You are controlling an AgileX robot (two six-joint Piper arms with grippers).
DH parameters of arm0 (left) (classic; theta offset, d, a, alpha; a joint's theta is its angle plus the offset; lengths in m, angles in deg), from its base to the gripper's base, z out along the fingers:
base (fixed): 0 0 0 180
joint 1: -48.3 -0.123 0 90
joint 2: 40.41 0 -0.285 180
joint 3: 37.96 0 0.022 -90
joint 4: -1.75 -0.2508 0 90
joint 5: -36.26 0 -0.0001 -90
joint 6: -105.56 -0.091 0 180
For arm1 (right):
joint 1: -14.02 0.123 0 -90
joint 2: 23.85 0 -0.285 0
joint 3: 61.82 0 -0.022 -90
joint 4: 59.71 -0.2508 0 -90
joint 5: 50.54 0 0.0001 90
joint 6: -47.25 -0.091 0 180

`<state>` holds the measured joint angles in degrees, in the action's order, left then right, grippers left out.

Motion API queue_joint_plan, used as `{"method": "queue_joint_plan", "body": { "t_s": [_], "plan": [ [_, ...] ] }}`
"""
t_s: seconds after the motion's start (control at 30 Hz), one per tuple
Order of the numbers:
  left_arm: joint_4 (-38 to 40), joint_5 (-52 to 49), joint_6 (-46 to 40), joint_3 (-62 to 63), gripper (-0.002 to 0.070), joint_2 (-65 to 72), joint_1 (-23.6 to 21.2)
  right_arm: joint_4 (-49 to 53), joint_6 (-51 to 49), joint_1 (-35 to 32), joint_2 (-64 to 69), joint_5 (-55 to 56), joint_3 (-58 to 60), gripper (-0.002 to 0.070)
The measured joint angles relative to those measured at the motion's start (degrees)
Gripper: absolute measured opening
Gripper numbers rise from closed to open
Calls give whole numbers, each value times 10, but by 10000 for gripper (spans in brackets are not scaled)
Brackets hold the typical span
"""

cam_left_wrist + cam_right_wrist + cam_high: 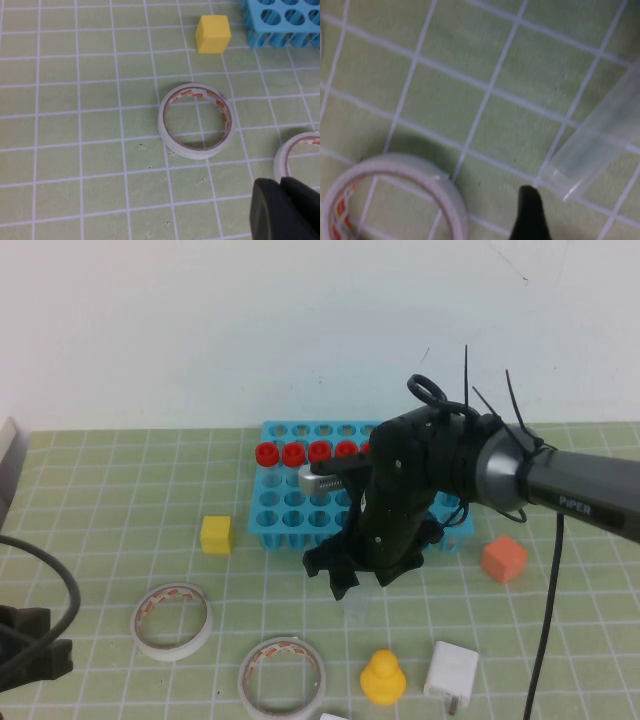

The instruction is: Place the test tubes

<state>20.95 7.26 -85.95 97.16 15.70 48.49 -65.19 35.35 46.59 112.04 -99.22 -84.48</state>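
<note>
right gripper (352, 580) hangs wide over the loose tube (600, 145) by the rack (290, 512), seemingly to grab it; left gripper (286, 210) parked near-left, closed.

"piper" in white on the right arm (590, 496)

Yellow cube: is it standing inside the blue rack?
No, the yellow cube sits on the green mat, apart from the blue rack.
</note>
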Motion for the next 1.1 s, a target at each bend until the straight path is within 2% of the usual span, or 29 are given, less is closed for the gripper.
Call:
{"method": "queue_joint_plan", "body": {
  "t_s": [0.13,0.53,0.83,1.1],
  "plan": [
    [8,0,0,0,-1,0,0,13,-30,0,11,11,-1,482],
    [10,-1,0,0,-1,0,0,60,-87,0,49,28,-2,484],
    [12,-2,0,0,-1,0,0,80,-83,0,55,28,-2,385],
    [15,-2,0,0,-1,0,0,67,-76,0,60,29,-2,386]
  ]
}}
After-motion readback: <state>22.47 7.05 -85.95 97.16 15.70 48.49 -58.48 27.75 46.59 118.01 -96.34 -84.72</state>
